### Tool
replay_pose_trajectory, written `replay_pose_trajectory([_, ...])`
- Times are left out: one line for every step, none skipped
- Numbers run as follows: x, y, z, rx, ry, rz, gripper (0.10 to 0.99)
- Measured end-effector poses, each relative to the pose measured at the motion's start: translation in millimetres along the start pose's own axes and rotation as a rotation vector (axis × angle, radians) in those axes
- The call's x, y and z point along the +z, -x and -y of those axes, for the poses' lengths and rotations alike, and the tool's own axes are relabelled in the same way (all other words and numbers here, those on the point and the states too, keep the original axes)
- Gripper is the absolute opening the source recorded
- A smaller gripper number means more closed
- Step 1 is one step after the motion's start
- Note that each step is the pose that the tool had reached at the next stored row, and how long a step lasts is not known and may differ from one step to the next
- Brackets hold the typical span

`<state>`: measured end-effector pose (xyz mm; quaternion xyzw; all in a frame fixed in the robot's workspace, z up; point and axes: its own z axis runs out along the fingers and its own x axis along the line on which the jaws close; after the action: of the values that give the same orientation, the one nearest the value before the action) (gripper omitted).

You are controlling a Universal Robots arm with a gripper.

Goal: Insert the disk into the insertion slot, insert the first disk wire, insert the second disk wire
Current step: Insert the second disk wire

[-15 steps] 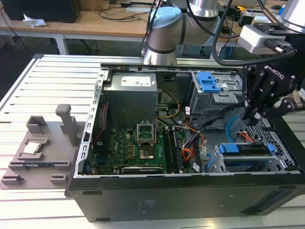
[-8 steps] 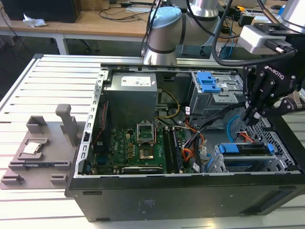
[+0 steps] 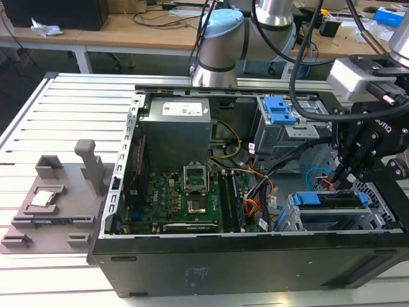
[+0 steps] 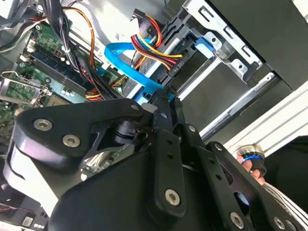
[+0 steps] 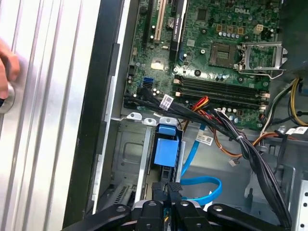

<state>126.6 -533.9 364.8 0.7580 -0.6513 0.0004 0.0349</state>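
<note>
The disk (image 3: 332,199) in its bright blue carrier (image 5: 166,150) lies inside the insertion slot (image 3: 319,222), a silver perforated cage (image 5: 126,149) at the case's front corner. The first disk wire (image 4: 154,50), red among yellow and black strands, ends in a dark plug (image 4: 172,65) against the disk's rear edge. A flat blue cable, the second disk wire (image 5: 207,185), loops back to my gripper (image 5: 168,188). The gripper (image 3: 337,174) hangs just behind the disk, and its fingers (image 4: 161,98) are shut on that cable's dark plug end.
A black wire bundle (image 5: 240,144) crosses between the motherboard (image 3: 185,192) and the cage. A grey cage with a blue latch (image 3: 279,110) stands further back. A person's hand (image 5: 7,72) rests on a round knob on the slatted table. A grey fixture (image 3: 57,192) lies at the exterior view's left.
</note>
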Motion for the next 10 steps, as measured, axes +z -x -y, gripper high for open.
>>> replay_pose_trajectory([1.2,-1.5,-0.2,0.004,-0.001,0.0061,0.161])
replay_pose_trajectory([2.2,-2.5,-0.2,0.009,-0.001,0.0110,0.161])
replay_pose_trajectory([3.8,-3.8,-0.4,0.018,-0.002,0.0199,0.161])
replay_pose_trajectory([4.8,-4.3,-0.4,0.024,-0.002,0.0236,0.161])
replay_pose_trajectory([5.9,-4.6,-0.4,0.030,-0.002,0.0253,0.161])
replay_pose_trajectory([8.0,-4.9,-0.3,0.036,-0.002,0.0258,0.161])
replay_pose_trajectory([9.9,-4.9,-0.3,0.036,-0.002,0.0257,0.161])
replay_pose_trajectory([11.8,-4.7,-0.2,0.036,-0.002,0.0258,0.161])
replay_pose_trajectory([13.8,-4.7,-0.1,0.036,-0.002,0.0258,0.161])
replay_pose_trajectory([14.8,-4.6,-0.1,0.036,-0.002,0.0262,0.161])
